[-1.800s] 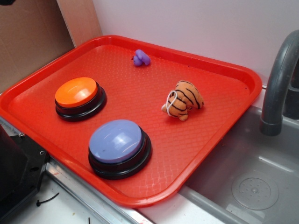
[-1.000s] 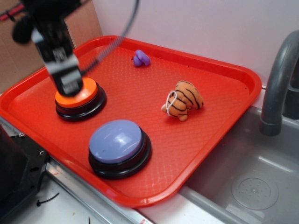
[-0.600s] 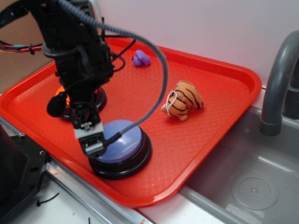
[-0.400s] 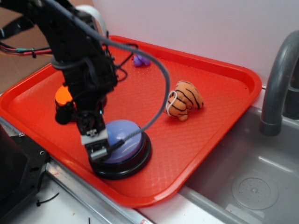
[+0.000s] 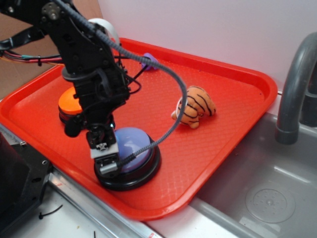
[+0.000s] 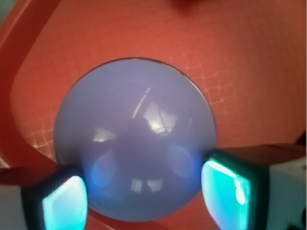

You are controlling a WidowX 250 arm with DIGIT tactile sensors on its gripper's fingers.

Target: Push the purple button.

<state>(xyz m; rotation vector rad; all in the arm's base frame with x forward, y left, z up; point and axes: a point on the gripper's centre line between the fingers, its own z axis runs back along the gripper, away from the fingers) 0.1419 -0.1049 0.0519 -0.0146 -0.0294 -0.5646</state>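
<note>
The purple button, a lavender dome on a glossy black base, sits at the front of the red tray. My gripper points down at its front-left side and hides part of the dome. In the wrist view the dome fills the middle of the frame. The gripper is open and empty, and its two cyan-lit fingertips stand wide apart at either side of the dome's near edge. I cannot tell whether they touch it.
An orange-topped button sits left of the arm, partly hidden. A striped tiger toy lies mid-tray and a small purple knotted toy at the back. A grey sink with a faucet is to the right.
The arm came in from the upper left, passed over the orange button, and moved down and right to the purple button. In the last half second it shifted slightly right and lower.
</note>
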